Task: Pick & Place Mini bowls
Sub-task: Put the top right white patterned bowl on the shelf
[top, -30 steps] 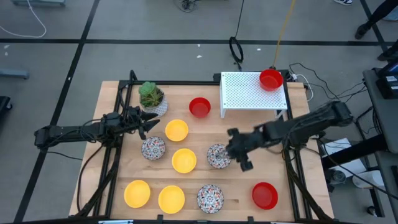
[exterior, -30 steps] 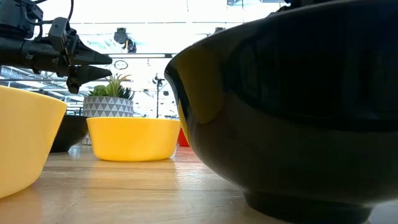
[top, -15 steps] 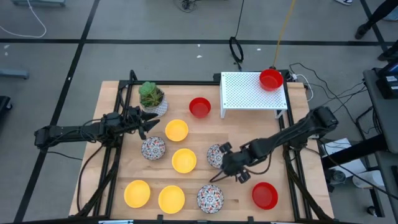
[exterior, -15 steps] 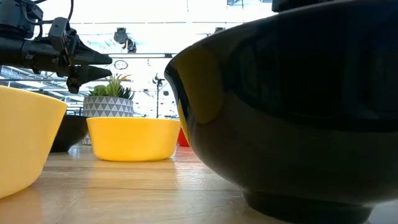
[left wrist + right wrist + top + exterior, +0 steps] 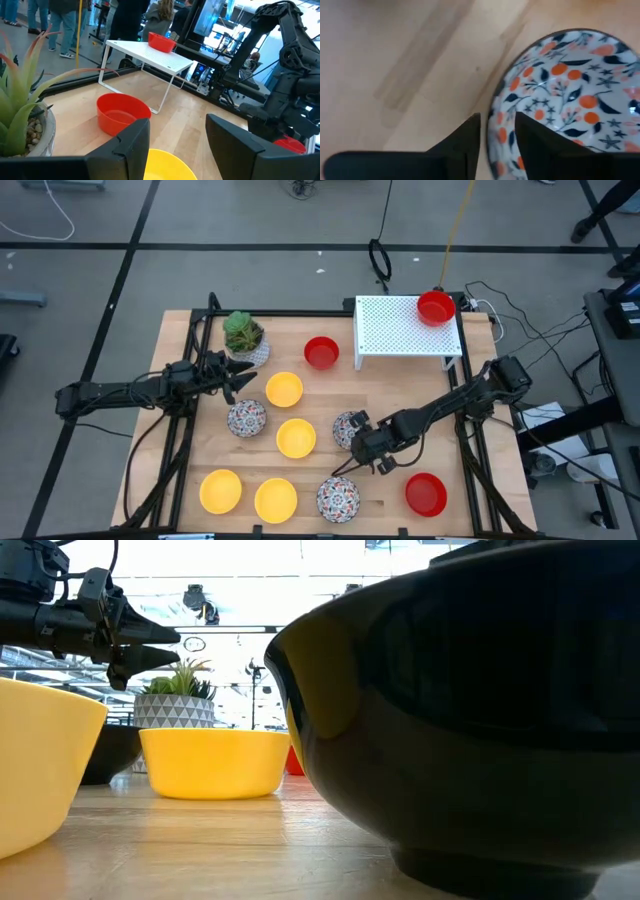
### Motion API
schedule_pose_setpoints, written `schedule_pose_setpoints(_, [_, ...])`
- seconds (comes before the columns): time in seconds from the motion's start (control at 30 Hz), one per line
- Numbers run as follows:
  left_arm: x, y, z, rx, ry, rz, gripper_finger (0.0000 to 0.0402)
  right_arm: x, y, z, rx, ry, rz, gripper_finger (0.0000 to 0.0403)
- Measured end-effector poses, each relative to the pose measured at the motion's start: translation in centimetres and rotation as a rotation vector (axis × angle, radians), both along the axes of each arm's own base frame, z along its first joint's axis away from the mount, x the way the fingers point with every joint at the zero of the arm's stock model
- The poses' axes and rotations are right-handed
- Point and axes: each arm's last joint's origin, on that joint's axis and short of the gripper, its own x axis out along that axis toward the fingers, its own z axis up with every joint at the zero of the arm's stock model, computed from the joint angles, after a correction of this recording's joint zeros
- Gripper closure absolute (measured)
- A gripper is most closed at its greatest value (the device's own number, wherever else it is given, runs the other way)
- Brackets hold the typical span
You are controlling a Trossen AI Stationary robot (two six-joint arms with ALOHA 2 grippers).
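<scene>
Near the table's middle, toward its right edge, the right gripper (image 5: 362, 448) straddles the patterned bowl's (image 5: 347, 428) rim, fingers slightly parted, one inside, one outside, not yet clamped. Left gripper (image 5: 228, 378) waits, parted and empty, beside the plant (image 5: 242, 333).

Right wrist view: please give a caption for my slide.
Right end effector straddling the rim of a patterned mini bowl.

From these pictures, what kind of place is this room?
Probably a robotics lab or workshop. Two dark arms work at a wooden table set with small glossy bowls, cables trail across the grey floor, and people stand among monitors behind the white perforated stand.
</scene>
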Motion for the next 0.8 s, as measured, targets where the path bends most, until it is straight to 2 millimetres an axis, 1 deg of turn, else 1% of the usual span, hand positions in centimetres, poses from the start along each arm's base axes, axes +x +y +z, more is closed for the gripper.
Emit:
schedule_pose_setpoints(0.1, [0.0, 0.0, 0.0, 0.0, 0.001, 0.001, 0.0204, -0.1, -0.1, -0.2, -0.032, 0.006, -0.011, 0.0334])
schedule_pose_setpoints(0.23, [0.0, 0.0, 0.0, 0.0, 0.0, 0.0, 0.0204, 0.0, -0.1, -0.1, -0.034, -0.004, -0.006, 0.0389])
schedule_pose_setpoints(0.27, [0.0, 0.0, 0.0, 0.0, 0.0, 0.0, 0.0204, 0.0, -0.1, -0.1, -0.039, -0.007, -0.006, 0.0394])
schedule_pose_setpoints(0.37, [0.0, 0.0, 0.0, 0.0, 0.0, 0.0, 0.0204, -0.1, 0.1, -0.1, -0.042, -0.007, 0.013, 0.0391])
schedule_pose_setpoints(0.5, [0.0, 0.0, 0.0, 0.0, 0.001, 0.0, 0.0204, -0.4, 0.4, 0.7, -0.025, -0.027, 0.033, 0.0397])
schedule_pose_setpoints(0.6, [0.0, 0.0, 0.0, 0.0, 0.0, 0.0, 0.0204, -0.9, 0.6, 2.2, -0.005, -0.078, 0.042, 0.0397])
schedule_pose_setpoints(0.7, [0.0, 0.0, 0.0, 0.0, 0.0, 0.001, 0.0204, -1.4, 0.5, 4.5, 0.025, -0.165, 0.043, 0.0399])
schedule_pose_setpoints(0.8, [0.0, 0.0, 0.0, 0.0, 0.0, 0.001, 0.0204, -2.2, 0.1, 6.9, 0.009, -0.278, 0.012, 0.0399])
